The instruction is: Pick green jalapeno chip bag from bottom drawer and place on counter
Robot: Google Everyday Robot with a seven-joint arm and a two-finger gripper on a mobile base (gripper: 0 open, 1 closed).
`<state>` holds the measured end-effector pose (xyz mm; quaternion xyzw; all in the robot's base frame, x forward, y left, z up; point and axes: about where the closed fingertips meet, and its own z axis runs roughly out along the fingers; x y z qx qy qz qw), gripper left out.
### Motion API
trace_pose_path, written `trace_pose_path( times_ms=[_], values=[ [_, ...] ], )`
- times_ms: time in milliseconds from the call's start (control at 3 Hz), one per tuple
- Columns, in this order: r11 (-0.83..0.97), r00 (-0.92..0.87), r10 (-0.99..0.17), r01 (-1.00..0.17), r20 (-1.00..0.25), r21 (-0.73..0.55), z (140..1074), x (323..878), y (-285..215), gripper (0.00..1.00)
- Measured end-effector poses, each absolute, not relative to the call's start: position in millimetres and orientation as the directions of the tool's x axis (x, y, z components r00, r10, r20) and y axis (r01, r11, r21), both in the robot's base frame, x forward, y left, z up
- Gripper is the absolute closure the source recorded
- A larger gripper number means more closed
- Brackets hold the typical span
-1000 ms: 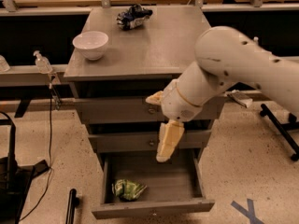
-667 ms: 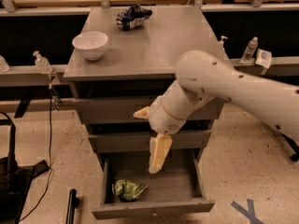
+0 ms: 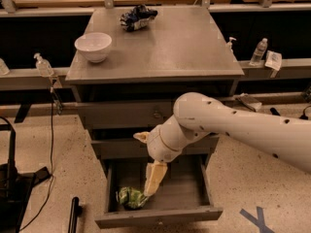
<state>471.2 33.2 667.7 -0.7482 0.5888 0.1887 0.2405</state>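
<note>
The green jalapeno chip bag (image 3: 130, 197) lies crumpled in the front left of the open bottom drawer (image 3: 160, 217). My gripper (image 3: 149, 190) reaches down into the drawer from the white arm, its cream tips right at the bag's right edge. The grey counter (image 3: 180, 47) tops the cabinet above the drawers.
A white bowl (image 3: 93, 46) stands at the counter's left and a dark blue and white snack bag (image 3: 137, 17) at its back. Two upper drawers are closed. Bottles (image 3: 258, 51) stand on side ledges. A black stand (image 3: 9, 178) is on the floor at left.
The arm has swung left and down. The gripper has dropped from in front of the middle drawer into the bottom drawer, ending beside the green bag.
</note>
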Motion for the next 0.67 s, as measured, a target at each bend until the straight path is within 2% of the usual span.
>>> trace_pose_path(
  times_ms=[333, 667],
  values=[
    [-0.196, 0.233, -0.774, -0.972, -0.588, -0.128, 660, 477, 37, 0.0],
    [-0.178, 0.2, -0.754, -0.979, -0.625, -0.099, 598, 493, 41, 0.0]
  ],
)
